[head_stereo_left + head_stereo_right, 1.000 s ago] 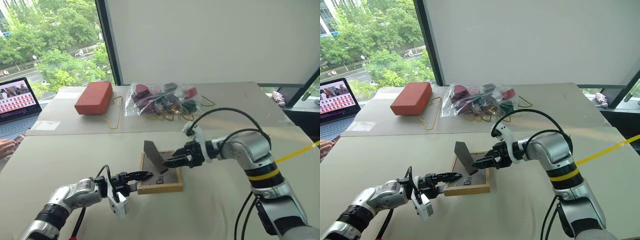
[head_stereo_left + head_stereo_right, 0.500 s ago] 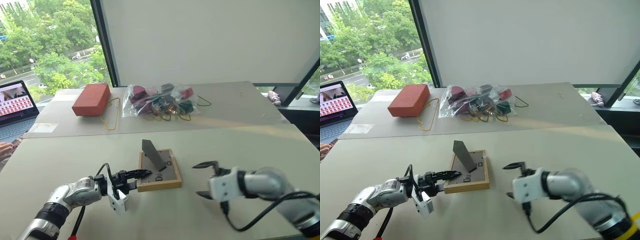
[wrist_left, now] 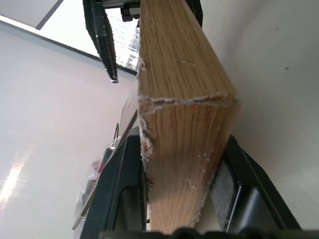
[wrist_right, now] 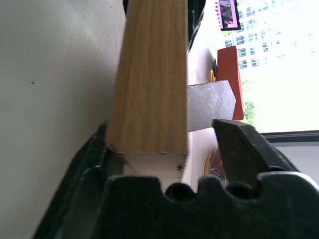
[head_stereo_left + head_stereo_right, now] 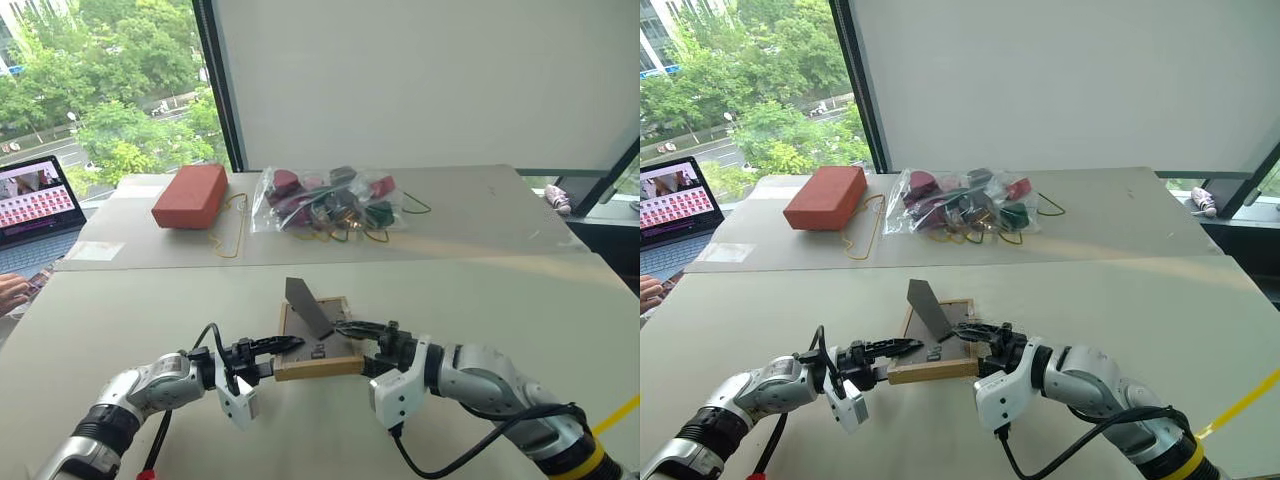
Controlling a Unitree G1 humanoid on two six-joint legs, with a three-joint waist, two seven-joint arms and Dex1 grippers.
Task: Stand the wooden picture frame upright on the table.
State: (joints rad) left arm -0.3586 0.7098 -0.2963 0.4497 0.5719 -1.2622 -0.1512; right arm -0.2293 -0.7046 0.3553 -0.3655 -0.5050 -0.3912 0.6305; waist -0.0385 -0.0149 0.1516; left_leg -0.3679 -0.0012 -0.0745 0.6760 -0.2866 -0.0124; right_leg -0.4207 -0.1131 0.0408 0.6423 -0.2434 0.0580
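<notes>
The wooden picture frame (image 5: 318, 345) is held face down above the table (image 5: 480, 300), prop leg raised. The left tool (image 5: 281, 346) is clamped on its near-left corner; the right tool (image 5: 362, 345) straddles its near-right corner, fingers apart.

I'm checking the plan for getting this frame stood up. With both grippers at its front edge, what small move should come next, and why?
Probably close the right gripper on the wooden picture frame. The frame is held face down above the table with its prop leg raised; the left gripper already clamps one front corner, while a gap shows beside one right finger.
</notes>
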